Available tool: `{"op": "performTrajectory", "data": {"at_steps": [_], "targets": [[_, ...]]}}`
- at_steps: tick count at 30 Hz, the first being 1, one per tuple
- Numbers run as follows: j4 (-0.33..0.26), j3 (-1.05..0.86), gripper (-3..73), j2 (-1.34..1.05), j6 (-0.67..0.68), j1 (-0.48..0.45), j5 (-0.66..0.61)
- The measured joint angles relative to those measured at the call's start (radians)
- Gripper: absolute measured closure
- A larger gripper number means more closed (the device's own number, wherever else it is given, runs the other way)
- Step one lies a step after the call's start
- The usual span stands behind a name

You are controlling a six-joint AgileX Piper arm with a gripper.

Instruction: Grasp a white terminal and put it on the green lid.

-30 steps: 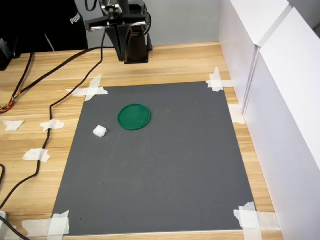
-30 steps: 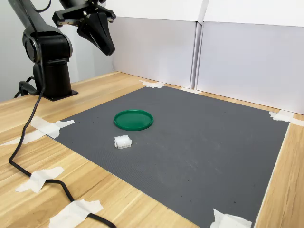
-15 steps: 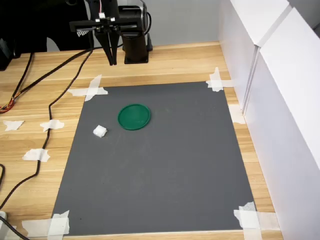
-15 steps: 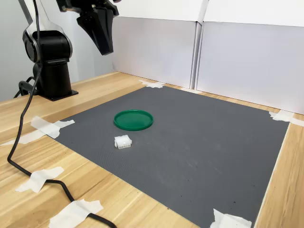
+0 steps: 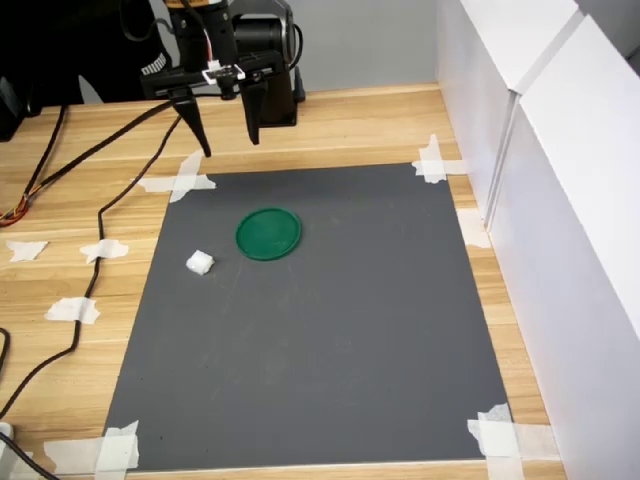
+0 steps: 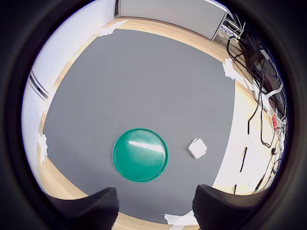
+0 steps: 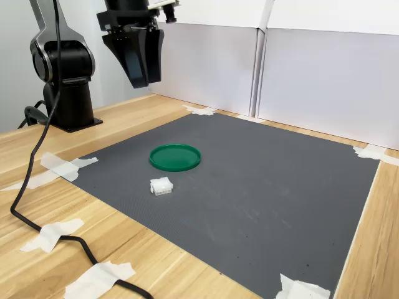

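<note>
Wrist view looks straight down past the two dark fingertips [image 6: 88,207], which stand well apart with bare mat and wood between them and nothing pinched. Beyond the fingertips the green lid [image 6: 140,154] lies flat on the grey mat [image 6: 144,81], roughly in line with the gap between the jaws, and the white terminal [image 6: 197,148] sits just beside the lid, apart from it and off toward one fingertip rather than in the gap.

Seen in the first exterior view, the gripper [image 5: 228,140] hangs in the air over the wooden worktop [image 5: 340,125], above the mat's far edge near its far-left corner, its two fingers pointing down and spread. The green lid [image 5: 268,233] rests on the mat [image 5: 330,340] in the far-left part, nearer the camera than the gripper. The white terminal [image 5: 199,263] lies nearer still and to the lid's left in the first exterior view, close to the mat's left edge, clear of the lid and well below the jaws.

From the second exterior view, the gripper [image 7: 142,84] is high above the surface, with the lid [image 7: 175,157] and the terminal [image 7: 161,185] both untouched on the mat [image 7: 262,199]. White tape scraps [image 7: 300,289] hold the mat's corners to the worktop, and a black cable [image 7: 37,156] trails across the wood near the arm's base [image 7: 65,87].
</note>
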State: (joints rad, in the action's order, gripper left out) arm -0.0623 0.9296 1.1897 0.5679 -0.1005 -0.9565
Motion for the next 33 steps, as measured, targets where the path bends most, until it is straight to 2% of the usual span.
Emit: {"op": "performTrajectory", "data": {"at_steps": [3,7,10,18,25,33], "targets": [[-0.046,0.062,-1.1,0.044,0.080,-0.068,-0.018],[-0.119,0.129,-1.9,0.094,0.261,-0.176,-0.058],[-0.144,0.163,-2.0,0.137,0.367,-0.233,-0.090],[-0.104,0.197,-2.0,0.216,0.529,-0.252,-0.119],[-0.063,0.199,0.3,0.256,0.509,-0.234,-0.071],[-0.061,0.199,1.1,0.339,0.501,-0.234,-0.047]]}}
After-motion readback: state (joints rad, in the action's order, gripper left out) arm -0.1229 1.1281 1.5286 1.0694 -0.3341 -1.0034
